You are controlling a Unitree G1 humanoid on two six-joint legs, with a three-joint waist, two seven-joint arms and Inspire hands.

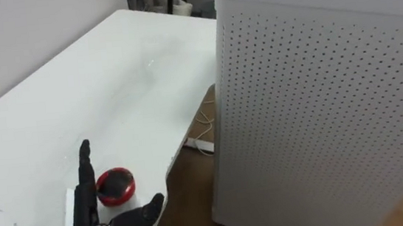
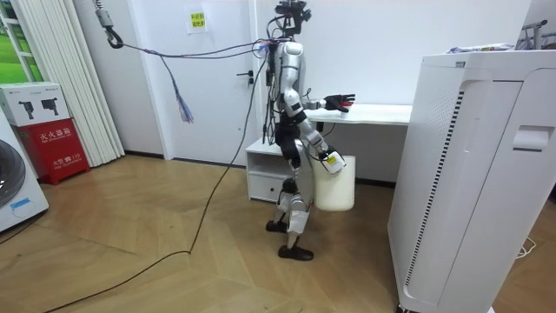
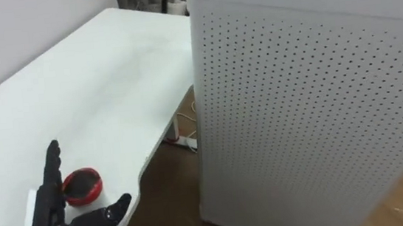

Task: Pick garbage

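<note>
left eye view first: my left hand (image 1: 86,220) is low over the white table (image 1: 110,85), fingers straight, thumb spread wide, nothing in it. the garbage, a small round red thing (image 1: 116,186) with a dark top, lies on the table close to the near edge, just beside the fingers and in the gap towards the thumb. i can't say whether it's touching them. so this looks like the reach-and-grasp step, pick not yet made.

to do it well, i'd settle the palm a bit further over the red thing so it sits deep between thumb and fingers, then curl round it evenly. it looks round and light, so a sideways nudge could roll it off the edge.

room view: right hand (image 2: 328,158) is down at the white bin (image 2: 334,183) by my hip, and i can't tell its grip. the perforated white cabinet (image 1: 320,116) stands close on my right, so i'd lift straight up.
</note>
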